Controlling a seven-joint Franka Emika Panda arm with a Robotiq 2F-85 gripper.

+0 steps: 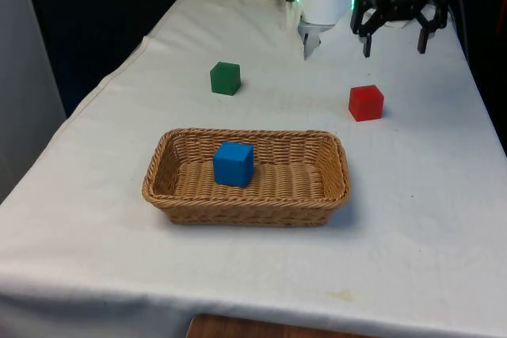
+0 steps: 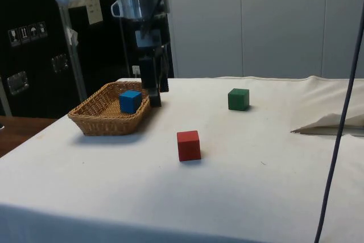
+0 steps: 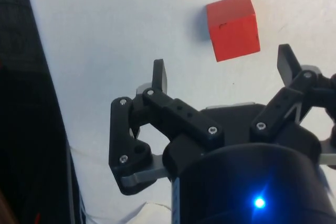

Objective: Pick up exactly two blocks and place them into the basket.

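A blue block [image 1: 234, 163] [image 2: 130, 101] lies inside the wicker basket [image 1: 245, 213] [image 2: 102, 126] at the table's middle. On the cloth toward the front view's right rests a red block [image 1: 366, 103] [image 2: 188, 145] [image 3: 232, 27]. A green block [image 1: 226, 78] [image 2: 239, 99] sits toward the front view's left, beyond the basket. My gripper [image 1: 394, 43] [image 2: 154, 99] [image 3: 223, 72] hovers above the cloth a little in front of the red block, on the basket's side of it. It is open, nothing is between its fingers, and it is clear of the block.
The cloth is rumpled into a fold [image 2: 335, 122] near the robot's end. A dark cable [image 2: 341, 112] hangs across the side view's right. The table's edge at the front view's right runs close to the red block.
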